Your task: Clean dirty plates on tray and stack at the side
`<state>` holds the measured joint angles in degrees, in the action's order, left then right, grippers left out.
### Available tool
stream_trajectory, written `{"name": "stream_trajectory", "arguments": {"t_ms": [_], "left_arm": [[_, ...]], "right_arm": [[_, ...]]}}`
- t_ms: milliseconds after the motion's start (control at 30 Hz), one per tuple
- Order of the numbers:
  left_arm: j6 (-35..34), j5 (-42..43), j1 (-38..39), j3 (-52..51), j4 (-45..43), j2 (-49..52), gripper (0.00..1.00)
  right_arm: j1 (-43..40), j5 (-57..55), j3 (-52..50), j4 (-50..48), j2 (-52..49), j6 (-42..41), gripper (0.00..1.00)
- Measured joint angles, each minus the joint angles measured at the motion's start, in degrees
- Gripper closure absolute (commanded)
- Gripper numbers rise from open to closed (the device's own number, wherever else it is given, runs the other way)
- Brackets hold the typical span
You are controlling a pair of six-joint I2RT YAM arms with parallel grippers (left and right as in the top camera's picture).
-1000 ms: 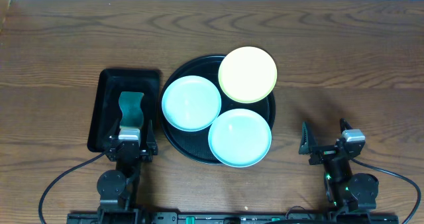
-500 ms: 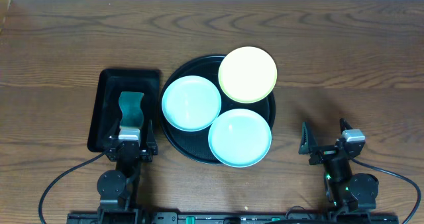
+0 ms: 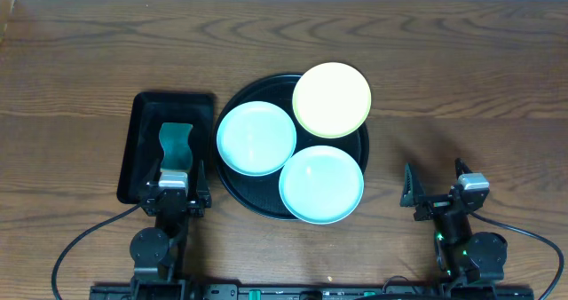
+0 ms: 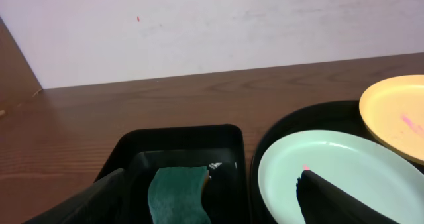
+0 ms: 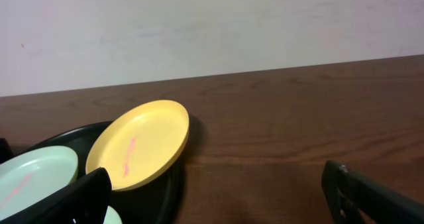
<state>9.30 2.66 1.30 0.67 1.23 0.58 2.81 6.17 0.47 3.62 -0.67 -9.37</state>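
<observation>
The round black tray point(image 3: 232, 183) sits mid-table with three plates on it. One mint plate point(image 3: 256, 138) lies at its left and another mint plate point(image 3: 321, 184) at its front. The yellow plate point(image 3: 331, 99) overhangs the back right rim. A pink streak marks the yellow plate point(image 5: 139, 141) and the left mint plate point(image 5: 33, 177). My left gripper point(image 3: 177, 177) stands open and empty at the near end of the rectangular tray. My right gripper point(image 3: 435, 183) is open and empty over bare wood, right of the round tray.
A smaller black rectangular tray point(image 3: 142, 131) left of the round one holds a green sponge point(image 3: 175, 146), just ahead of my left gripper point(image 4: 212, 207). Bare wooden table point(image 3: 461, 87) spreads to the right and behind. A pale wall rises at the far edge.
</observation>
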Motion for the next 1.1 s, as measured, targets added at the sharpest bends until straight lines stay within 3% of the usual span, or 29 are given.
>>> {"name": "stream_trajectory", "arguments": {"t_ms": [533,1100], "left_arm": [[0.02,0.0,0.0,0.0,0.02,0.02,0.19],[4.94,-1.6,0.0,0.11,-0.44,0.02,0.19]], "right_arm": [[0.0,0.0,0.0,0.0,-0.02,0.0,0.01],[0.0,-0.76,-0.07,-2.01,-0.02,0.66,0.01]]}}
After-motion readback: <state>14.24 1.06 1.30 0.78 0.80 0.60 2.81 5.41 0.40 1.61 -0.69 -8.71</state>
